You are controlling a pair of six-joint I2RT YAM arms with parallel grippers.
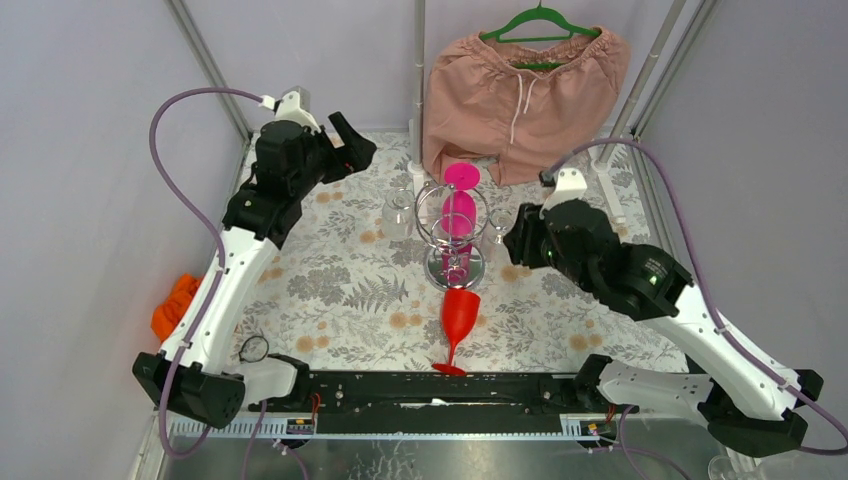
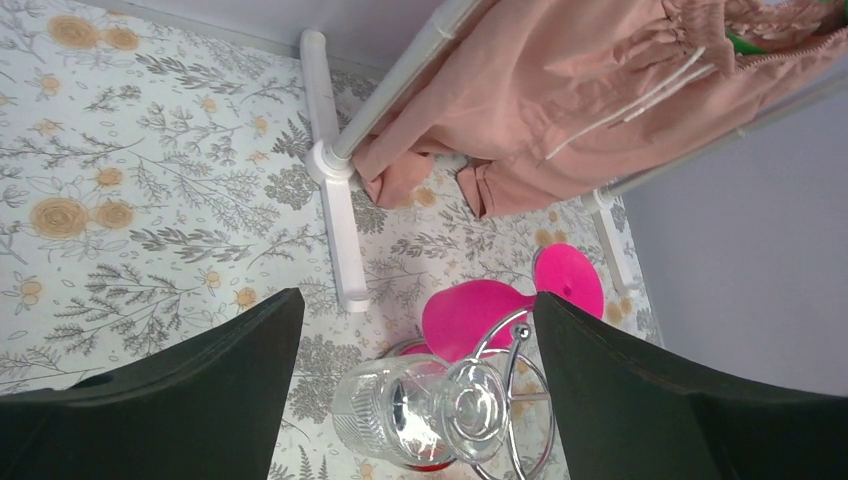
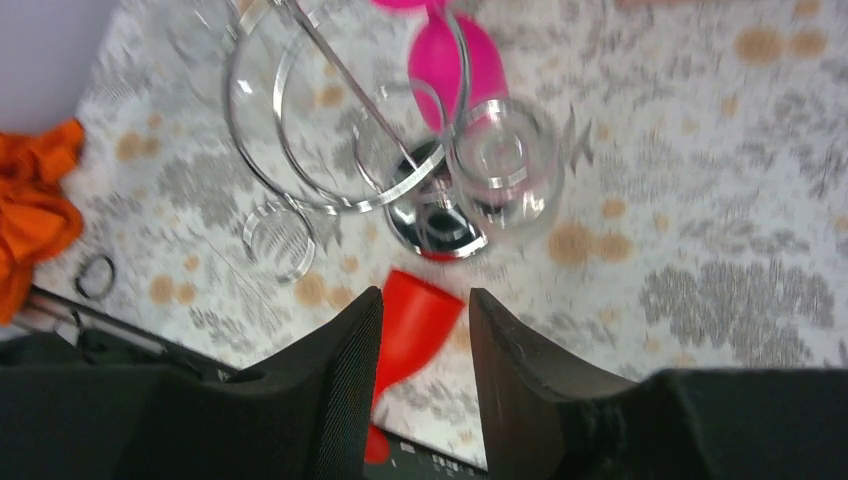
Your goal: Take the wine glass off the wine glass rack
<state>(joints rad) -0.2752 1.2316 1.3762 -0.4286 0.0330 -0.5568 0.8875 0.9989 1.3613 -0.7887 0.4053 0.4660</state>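
- Your left gripper (image 2: 415,300) is spread wide and grasps nothing. It hangs over the back of the table, left of centre, looking down toward the rack.
- Your right gripper (image 3: 425,295) has its fingers parted by a narrow gap with nothing between them. It hovers just right of the rack.
- The wine glass rack (image 1: 452,232) stands mid-table on its round chrome base.
- The pink wine glass (image 1: 459,212) hangs upside down on the rack's far side, foot uppermost.
- A left clear glass (image 1: 397,214) and a right clear glass (image 1: 500,224) hang at the rack's sides. The right one is nearest your right gripper.
- A red wine glass (image 1: 458,314) lies on its side on the table just in front of the rack base, its foot toward the arm bases.
- Pink shorts (image 1: 525,95) on a green hanger (image 1: 540,22) hang behind the rack from a white garment stand (image 2: 335,200).
- An orange cloth (image 1: 175,305) sits at the table's left edge, and a small dark ring (image 1: 253,347) lies near the left arm's base.
- The tablecloth (image 1: 340,290) is white with grey ferns and tan flowers.
- Pale lilac walls (image 1: 90,200) and metal frame poles close in the space.
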